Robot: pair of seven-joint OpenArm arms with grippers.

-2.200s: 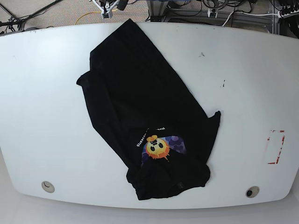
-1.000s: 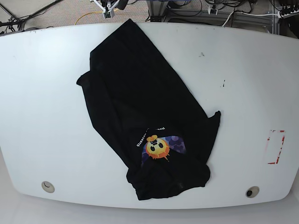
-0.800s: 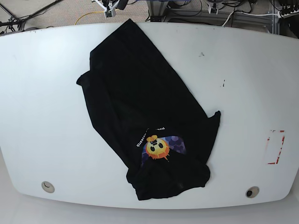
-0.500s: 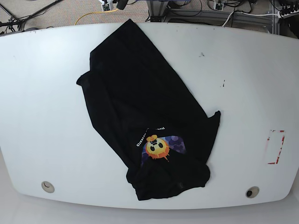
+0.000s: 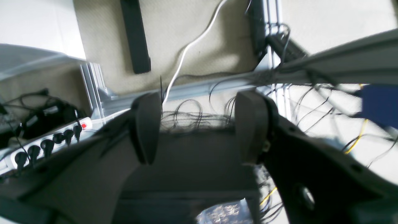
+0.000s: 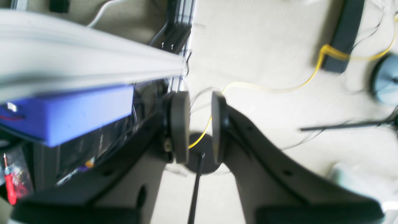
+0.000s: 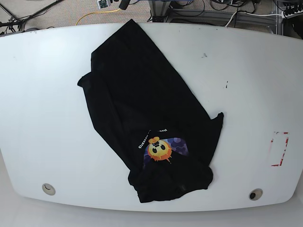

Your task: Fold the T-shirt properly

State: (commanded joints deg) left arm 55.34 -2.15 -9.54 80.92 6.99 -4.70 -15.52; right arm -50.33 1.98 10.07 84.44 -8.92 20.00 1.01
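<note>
The T-shirt (image 7: 142, 109), matte black rumpled cloth, lay on the glossy white table (image 7: 246, 85), long axis diagonal from far-left to near-centre, sun print near. The left gripper (image 5: 199, 127) gaped empty; the right gripper (image 6: 200, 127) stood slightly parted, empty.

A white table (image 7: 246, 85) stands on beige carpet (image 6: 264, 46). Cables (image 7: 94, 14) trail across the floor behind it, beside a metal frame (image 5: 192, 90) and a power strip (image 5: 46, 146).
</note>
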